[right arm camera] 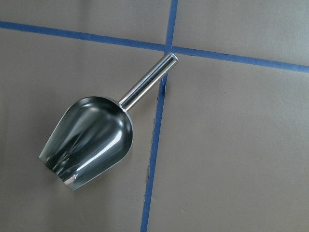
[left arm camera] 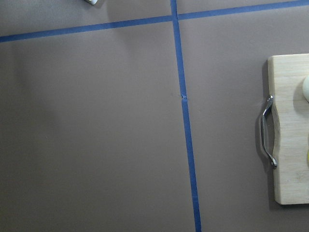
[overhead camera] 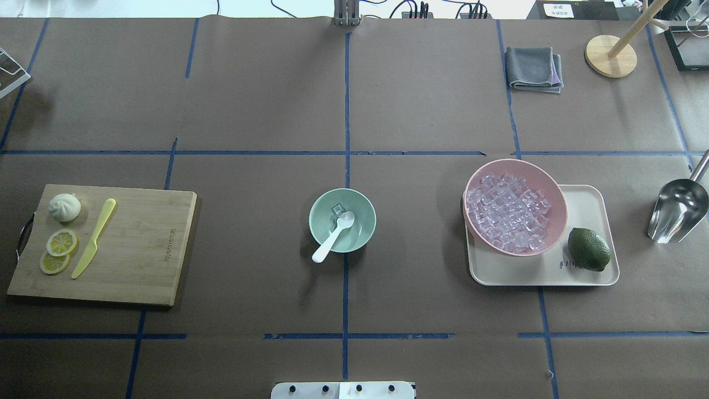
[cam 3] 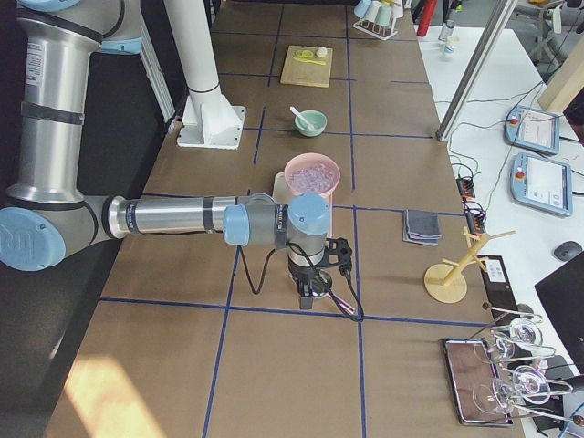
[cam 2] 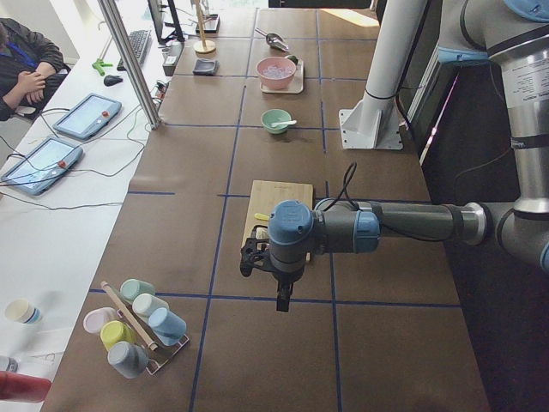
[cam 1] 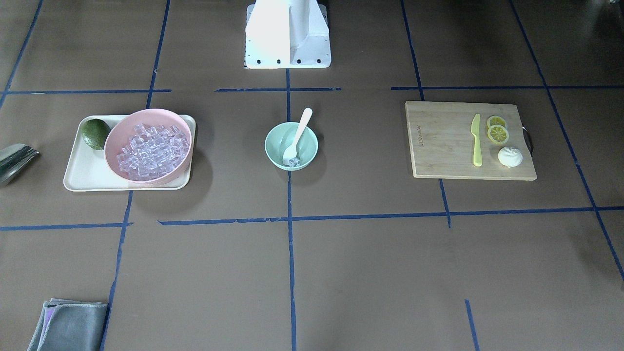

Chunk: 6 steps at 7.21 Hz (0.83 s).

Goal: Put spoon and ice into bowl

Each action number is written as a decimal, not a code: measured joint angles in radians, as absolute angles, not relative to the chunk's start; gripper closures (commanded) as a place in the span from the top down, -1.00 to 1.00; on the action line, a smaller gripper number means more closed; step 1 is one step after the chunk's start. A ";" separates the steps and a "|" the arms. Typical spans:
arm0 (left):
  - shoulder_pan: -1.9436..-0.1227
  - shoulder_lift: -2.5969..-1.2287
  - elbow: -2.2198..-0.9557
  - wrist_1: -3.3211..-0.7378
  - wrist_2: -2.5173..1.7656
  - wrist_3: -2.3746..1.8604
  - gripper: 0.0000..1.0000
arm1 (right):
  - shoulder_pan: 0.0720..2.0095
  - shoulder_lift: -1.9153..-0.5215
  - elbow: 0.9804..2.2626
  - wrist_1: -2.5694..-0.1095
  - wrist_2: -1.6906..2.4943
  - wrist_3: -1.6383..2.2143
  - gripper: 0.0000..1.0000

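Observation:
The mint-green bowl (cam 1: 312, 141) (overhead camera: 318, 213) stands at the table's middle. The white spoon (cam 1: 298, 134) (overhead camera: 332, 238) lies in it, scoop down inside, handle resting over the rim. One clear ice cube (cam 1: 292, 161) (overhead camera: 338, 209) lies in the bowl by the scoop. Many more ice cubes (cam 1: 151, 148) (overhead camera: 507, 213) fill the pink bowl (overhead camera: 518, 162). My left gripper (cam 2: 281, 300) hangs past the cutting board's end; my right gripper (cam 3: 310, 294) hangs beyond the pink bowl. Both show only in the side views, so I cannot tell whether they are open or shut.
A bamboo cutting board (overhead camera: 144, 244) holds a yellow-green knife (overhead camera: 94, 238), lemon slices (overhead camera: 58, 249) and a white bun (overhead camera: 64, 206). The cream tray (overhead camera: 587, 199) bears the pink bowl and a green avocado (overhead camera: 589, 249). A metal scoop (overhead camera: 678, 210) (right arm camera: 91, 140) lies beside it. A grey cloth (overhead camera: 533, 68) lies farther off.

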State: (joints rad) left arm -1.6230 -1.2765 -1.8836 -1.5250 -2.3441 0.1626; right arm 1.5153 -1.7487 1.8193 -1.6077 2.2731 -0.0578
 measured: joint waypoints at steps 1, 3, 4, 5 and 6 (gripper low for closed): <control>-1.623 -1.276 -1.883 -1.525 -2.344 0.163 1.00 | 1.515 -1.749 1.815 -1.608 2.272 -0.058 0.99; -1.623 -1.276 -1.882 -1.525 -2.344 0.163 1.00 | 1.514 -1.749 1.808 -1.609 2.273 -0.057 0.99; -1.623 -1.276 -1.882 -1.525 -2.344 0.163 1.00 | 1.515 -1.749 1.806 -1.609 2.273 -0.057 0.99; -1.623 -1.276 -1.882 -1.525 -2.344 0.163 1.00 | 1.515 -1.749 1.805 -1.608 2.274 -0.057 0.99; -1.623 -1.276 -1.882 -1.525 -2.344 0.163 1.00 | 1.515 -1.749 1.804 -1.609 2.274 -0.057 0.99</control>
